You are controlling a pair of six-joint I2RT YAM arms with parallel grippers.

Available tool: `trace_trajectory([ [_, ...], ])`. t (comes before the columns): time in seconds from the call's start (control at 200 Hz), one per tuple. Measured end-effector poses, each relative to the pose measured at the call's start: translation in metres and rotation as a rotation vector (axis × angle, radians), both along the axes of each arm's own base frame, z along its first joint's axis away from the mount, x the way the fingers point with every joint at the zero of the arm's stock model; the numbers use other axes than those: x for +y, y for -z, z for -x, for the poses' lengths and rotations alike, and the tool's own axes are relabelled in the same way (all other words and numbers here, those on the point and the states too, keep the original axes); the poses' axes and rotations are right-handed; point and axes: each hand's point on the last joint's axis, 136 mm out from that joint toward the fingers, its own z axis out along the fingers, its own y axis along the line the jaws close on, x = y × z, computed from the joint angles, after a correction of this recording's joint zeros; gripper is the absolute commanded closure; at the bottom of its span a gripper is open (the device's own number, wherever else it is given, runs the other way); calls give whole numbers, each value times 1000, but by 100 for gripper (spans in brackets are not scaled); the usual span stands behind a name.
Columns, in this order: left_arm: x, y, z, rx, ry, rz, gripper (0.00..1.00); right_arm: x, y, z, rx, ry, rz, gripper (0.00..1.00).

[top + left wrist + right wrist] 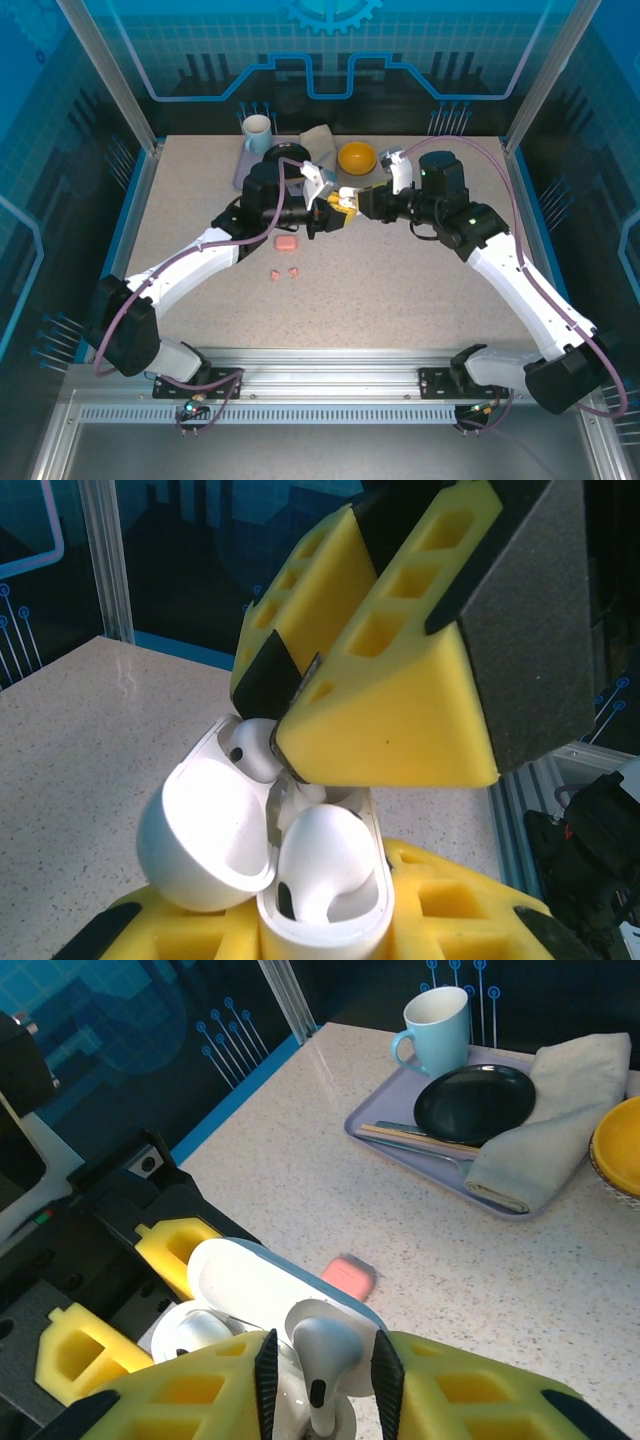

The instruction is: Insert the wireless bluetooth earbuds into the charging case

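Observation:
My left gripper (320, 925) is shut on the white charging case (205, 830), held above the table with its lid swung open. One white earbud (325, 865) sits in the case's near slot. A second white earbud (325, 1355) stands at the far slot, between the fingers of my right gripper (322, 1360). The pads flank it with a thin gap on each side, so that gripper is open. From above, the left gripper (330, 213) and the right gripper (350, 200) meet tip to tip. Two salmon-pink earbuds (284, 272) lie on the table below them.
A shut pink case (286, 243) lies on the table under the left arm. At the back stands a lilac tray (400, 1150) with a pale blue mug (440, 1025), a black plate (475, 1100), chopsticks and a folded cloth (550, 1110). An orange bowl (357, 157) sits beside it.

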Motion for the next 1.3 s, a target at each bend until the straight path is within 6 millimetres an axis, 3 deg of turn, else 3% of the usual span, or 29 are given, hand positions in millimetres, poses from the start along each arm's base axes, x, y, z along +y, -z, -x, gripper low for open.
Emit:
trace_trajectory([
  [0.55,1,5,0,20,-5,-14,100,1,6,-1,-43,0,79,92],
  [1.296,-1,-6,4,-18,12,12,100,-16,2,16,-57,-79,-134,95],
])
